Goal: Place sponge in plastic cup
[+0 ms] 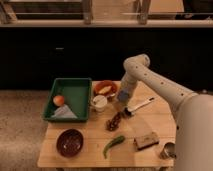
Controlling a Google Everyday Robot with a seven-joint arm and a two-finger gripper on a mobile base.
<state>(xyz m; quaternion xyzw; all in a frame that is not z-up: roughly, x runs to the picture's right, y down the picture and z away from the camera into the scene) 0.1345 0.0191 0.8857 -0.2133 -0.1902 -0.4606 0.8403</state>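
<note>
My gripper (pixel 123 101) hangs low over the middle of the wooden table (pixel 90 155), just right of the white mug (pixel 99 103) and the orange bowl (pixel 105 89). A small blue-grey block, the sponge (pixel 123 94), sits between its fingers, and the gripper is opening. The pale plastic cup does not show; the spot under and behind the gripper is hidden by the gripper and the sponge.
A green tray (pixel 75 85) at the left holds an orange (pixel 59 100) and a pale cloth (pixel 64 112). Also on the table are a dark bowl (pixel 70 141), green pepper (pixel 114 145), dark red cluster (pixel 115 121), white utensil (pixel 140 105), brown block (pixel 146 140) and metal cup (pixel 169 150).
</note>
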